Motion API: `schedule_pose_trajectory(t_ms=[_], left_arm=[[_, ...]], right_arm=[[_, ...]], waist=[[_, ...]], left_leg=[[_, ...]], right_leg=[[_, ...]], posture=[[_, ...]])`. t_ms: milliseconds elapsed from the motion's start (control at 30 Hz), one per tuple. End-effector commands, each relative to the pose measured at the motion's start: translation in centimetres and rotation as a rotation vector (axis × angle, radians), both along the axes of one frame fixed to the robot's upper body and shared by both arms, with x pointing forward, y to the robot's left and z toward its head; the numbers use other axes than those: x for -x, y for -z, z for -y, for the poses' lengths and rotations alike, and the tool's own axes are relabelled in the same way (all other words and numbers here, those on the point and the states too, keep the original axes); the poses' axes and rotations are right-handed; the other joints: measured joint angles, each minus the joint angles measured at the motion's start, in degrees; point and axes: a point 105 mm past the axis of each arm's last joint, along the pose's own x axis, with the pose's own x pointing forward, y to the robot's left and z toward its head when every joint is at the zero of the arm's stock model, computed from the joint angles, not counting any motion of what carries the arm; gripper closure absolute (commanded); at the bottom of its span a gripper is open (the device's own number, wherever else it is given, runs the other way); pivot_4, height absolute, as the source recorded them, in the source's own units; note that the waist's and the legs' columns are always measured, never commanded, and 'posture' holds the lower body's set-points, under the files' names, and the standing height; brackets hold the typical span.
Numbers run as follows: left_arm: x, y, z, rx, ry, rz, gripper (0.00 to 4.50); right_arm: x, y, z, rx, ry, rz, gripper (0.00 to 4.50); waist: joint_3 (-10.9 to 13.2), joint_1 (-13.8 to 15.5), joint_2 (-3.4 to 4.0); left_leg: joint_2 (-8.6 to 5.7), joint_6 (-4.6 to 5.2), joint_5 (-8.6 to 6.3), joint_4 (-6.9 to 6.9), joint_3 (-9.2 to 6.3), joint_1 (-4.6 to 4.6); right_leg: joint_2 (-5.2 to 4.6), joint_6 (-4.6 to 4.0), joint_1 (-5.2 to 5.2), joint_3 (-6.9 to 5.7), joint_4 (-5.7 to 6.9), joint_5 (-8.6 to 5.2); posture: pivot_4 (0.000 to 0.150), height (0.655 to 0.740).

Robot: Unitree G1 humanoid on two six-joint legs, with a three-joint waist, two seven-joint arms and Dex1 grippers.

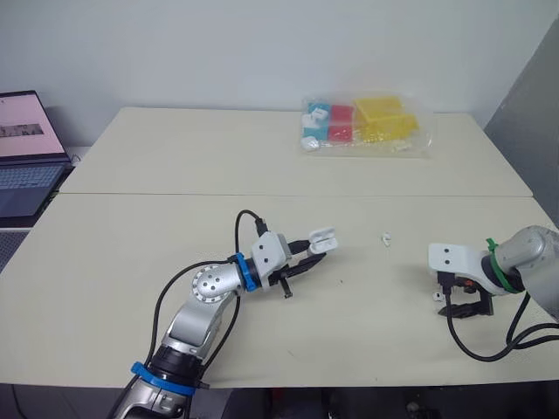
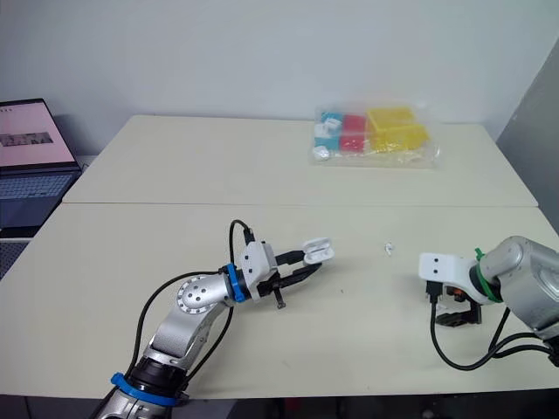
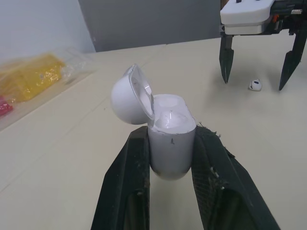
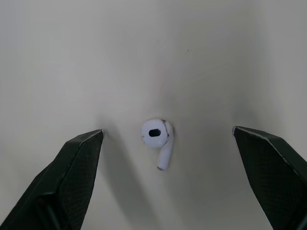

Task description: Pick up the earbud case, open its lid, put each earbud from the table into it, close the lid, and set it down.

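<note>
Two earbuds lie on the table (image 1: 131,253). One (image 1: 385,237) is a small white speck out in the open between the arms, too small to read its pose. The other (image 4: 156,134) lies flat under the right gripper (image 4: 168,129), mostly hidden by that wrist in the head views. Right fingers are spread wide, tips either side of this earbud and not touching it; whether the tips touch the table is unclear.

Left gripper (image 3: 172,139) pinches the earbud case (image 3: 171,153) by its sides, held off the table left of the loose earbud. Its lid (image 3: 128,96) is flipped open. Can't tell if the sockets hold anything.

Clear bag of coloured blocks (image 1: 367,125) at the far edge. Laptop (image 1: 26,153) is cut off at the left.
</note>
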Motion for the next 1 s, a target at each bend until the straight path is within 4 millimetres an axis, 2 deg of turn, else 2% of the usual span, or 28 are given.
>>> schedule_pose_trajectory(t_ms=[33, 233, 333, 533, 600, 633, 667, 833, 1000], left_arm=[[0.3, -0.5, 0.3, 0.019, 0.007, 0.033, 3.7], [0.5, -0.2, 0.3, 0.02, 0.005, 0.029, 3.7], [0.4, -0.1, 0.3, 0.022, 0.0, 0.028, 3.7], [0.5, 0.1, 0.4, 0.021, 0.004, 0.027, 3.7], [0.5, 0.1, 0.4, 0.019, 0.006, 0.027, 3.7], [0.4, 0.1, 0.4, 0.018, 0.005, 0.027, 3.7], [0.4, 0.1, 0.4, 0.018, 0.004, 0.027, 3.7], [0.3, 0.1, 0.3, 0.015, 0.005, 0.029, 3.7], [0.2, 0.1, 0.4, 0.02, 0.005, 0.031, 3.7]], right_arm=[[-0.5, -0.5, 0.3, 0.029, -0.007, 0.017, 0.0], [-0.6, -0.2, 0.0, 0.036, -0.015, 0.004, 0.0], [-0.7, -0.2, -0.2, 0.029, -0.017, 0.008, 0.57], [-0.6, -0.3, -0.6, 0.022, -0.024, 0.007, 2.83], [-0.5, -0.4, -0.6, 0.023, -0.029, 0.006, 3.45], [-0.5, -0.4, -0.6, 0.022, -0.028, 0.007, 3.94], [-0.5, -0.5, -0.5, 0.022, -0.029, 0.006, 4.13], [-0.5, -0.8, -0.5, 0.021, -0.035, 0.013, 4.13], [-0.7, -2.4, -1.0, -0.007, -0.069, 0.058, 4.13]], waist=[[0.0, 0.0, -0.01], [0.0, 0.0, -0.01], [0.0, 0.0, -0.01], [0.0, -0.1, -0.01], [0.0, -0.1, -0.01], [0.0, -0.1, -0.01], [0.0, -0.1, -0.01], [0.0, -0.1, 0.0], [0.0, -0.1, 0.0]], left_leg=[[0.01, 0.0, 0.0, 0.0, -0.02, -0.01], [0.01, 0.0, 0.0, 0.0, -0.02, -0.02], [0.02, 0.0, 0.0, 0.0, -0.03, -0.01], [0.02, 0.0, 0.0, 0.03, 0.0, 0.01], [0.02, 0.0, 0.0, 0.03, 0.01, 0.01], [0.02, 0.0, 0.0, 0.02, 0.01, 0.0], [0.02, 0.0, 0.0, 0.02, 0.0, 0.0], [0.02, 0.0, 0.0, 0.02, -0.01, 0.0], [0.02, 0.0, 0.0, 0.01, 0.0, -0.01]], right_leg=[[0.0, 0.0, 0.0, -0.01, 0.0, 0.0], [0.0, 0.0, -0.01, -0.01, -0.01, 0.0], [0.01, 0.0, -0.01, -0.02, 0.0, 0.0], [0.01, 0.02, 0.0, -0.02, 0.01, 0.02], [0.01, 0.02, 0.0, -0.02, 0.01, 0.02], [0.01, 0.02, 0.0, -0.01, 0.0, 0.02], [0.01, 0.02, 0.0, -0.01, 0.0, 0.02], [0.01, 0.02, 0.0, -0.02, 0.0, 0.01], [0.01, 0.02, -0.03, -0.02, 0.01, 0.01]], posture=[[0.15, 0.74], [0.15, 0.74], [0.15, 0.74], [0.15, 0.74], [0.15, 0.74], [0.15, 0.74], [0.15, 0.74], [0.15, 0.74], [0.15, 0.74]])
